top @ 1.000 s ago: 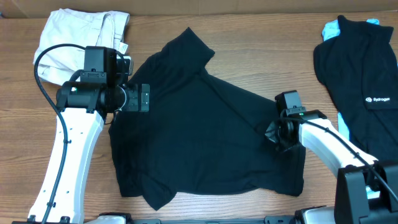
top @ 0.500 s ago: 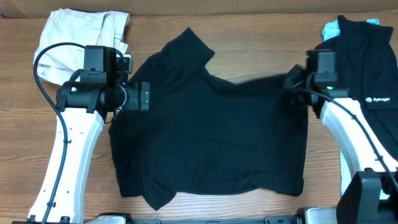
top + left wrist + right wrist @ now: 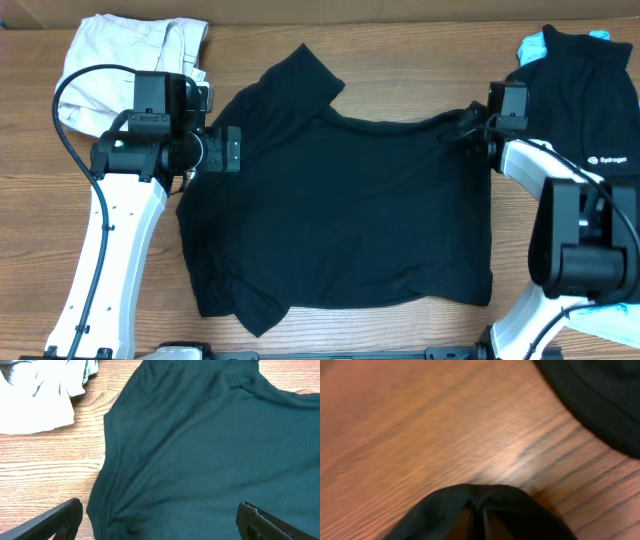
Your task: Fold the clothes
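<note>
1 plain black tee [image 3: 340, 210], 1 white cloth [image 3: 110, 60], 1 logo'd black shirt [image 3: 575, 100], 1 lt-blue piece [image 3: 533, 46] — 4 total.

Even bright light, soft shadows. R wrist cam blurred, glare on worktop [image 3: 520, 455]. Black T-shirt [image 3: 340, 210] loses detail overhead.

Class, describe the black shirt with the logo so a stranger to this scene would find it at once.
Start at the wooden table and look to its right edge, past the big plain black T-shirt spread in the middle. There a second black shirt lies over something light blue. Only this one carries small white lettering.
</note>
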`<state>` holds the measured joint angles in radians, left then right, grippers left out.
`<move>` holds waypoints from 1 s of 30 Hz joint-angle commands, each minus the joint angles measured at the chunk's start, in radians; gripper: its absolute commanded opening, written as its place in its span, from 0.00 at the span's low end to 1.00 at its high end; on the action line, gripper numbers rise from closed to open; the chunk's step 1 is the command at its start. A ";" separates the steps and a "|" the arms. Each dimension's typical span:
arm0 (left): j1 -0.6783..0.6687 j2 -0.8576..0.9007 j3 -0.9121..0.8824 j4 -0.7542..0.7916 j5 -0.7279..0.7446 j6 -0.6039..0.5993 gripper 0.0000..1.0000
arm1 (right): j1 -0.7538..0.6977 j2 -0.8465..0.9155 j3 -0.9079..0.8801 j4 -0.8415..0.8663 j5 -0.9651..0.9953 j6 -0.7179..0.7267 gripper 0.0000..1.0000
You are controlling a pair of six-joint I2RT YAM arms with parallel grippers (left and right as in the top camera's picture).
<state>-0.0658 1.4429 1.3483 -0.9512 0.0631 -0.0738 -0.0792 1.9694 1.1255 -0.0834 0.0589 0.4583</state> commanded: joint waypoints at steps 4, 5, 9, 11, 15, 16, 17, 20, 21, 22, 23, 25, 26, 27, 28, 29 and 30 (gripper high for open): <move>0.000 -0.003 0.002 0.039 -0.026 0.019 1.00 | -0.082 -0.006 0.039 0.014 -0.027 -0.022 0.82; 0.000 -0.003 0.003 0.046 -0.031 0.018 1.00 | -0.095 -0.012 0.051 -0.011 -0.046 -0.022 0.96; 0.001 -0.003 0.023 0.047 -0.079 0.018 1.00 | -0.139 -0.081 0.132 -0.200 -0.150 -0.022 1.00; 0.003 -0.003 0.070 0.005 -0.081 0.012 1.00 | -0.154 -0.141 0.179 -0.312 -0.181 -0.021 1.00; 0.004 -0.004 0.220 -0.146 -0.081 -0.092 1.00 | -0.164 -0.307 0.259 -0.523 -0.220 -0.017 1.00; 0.004 -0.006 0.275 -0.213 -0.081 -0.144 1.00 | -0.164 -0.379 0.274 -0.592 -0.242 -0.017 1.00; 0.004 -0.008 0.309 -0.262 -0.081 -0.178 1.00 | -0.162 -0.433 0.278 -0.638 -0.257 -0.015 1.00; 0.003 -0.029 0.351 -0.384 -0.082 -0.256 1.00 | -0.155 -0.583 0.279 -0.786 -0.282 0.004 1.00; 0.003 -0.043 0.348 -0.424 -0.082 -0.273 1.00 | -0.152 -0.633 0.279 -0.853 -0.281 0.013 1.00; 0.003 -0.055 0.344 -0.454 -0.084 -0.278 1.00 | -0.152 -0.676 0.279 -0.912 -0.281 0.013 1.00; 0.003 -0.072 0.336 -0.490 -0.098 -0.295 1.00 | -0.152 -0.721 0.278 -0.982 -0.279 0.013 1.00; 0.003 -0.115 0.307 -0.534 -0.116 -0.323 1.00 | -0.152 -0.792 0.278 -1.095 -0.277 0.012 1.00; 0.003 -0.141 0.287 -0.543 -0.115 -0.334 1.00 | -0.152 -0.818 0.277 -1.142 -0.277 0.012 1.00; -0.001 -0.171 0.261 -0.544 -0.109 -0.347 1.00 | -0.152 -0.850 0.276 -1.199 -0.278 0.012 1.00; -0.007 -0.210 0.223 -0.539 -0.095 -0.363 1.00 | -0.152 -0.872 0.275 -1.242 -0.277 0.009 1.00; -0.014 -0.244 0.186 -0.532 -0.083 -0.381 1.00 | -0.152 -0.894 0.274 -1.291 -0.277 0.007 1.00; -0.023 -0.284 0.139 -0.524 -0.068 -0.407 1.00 | -0.152 -0.909 0.273 -1.326 -0.277 0.005 1.00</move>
<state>-0.0666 1.2705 1.5833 -1.4818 -0.0265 -0.3775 -0.2348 1.0969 1.4059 -1.3560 -0.2108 0.4644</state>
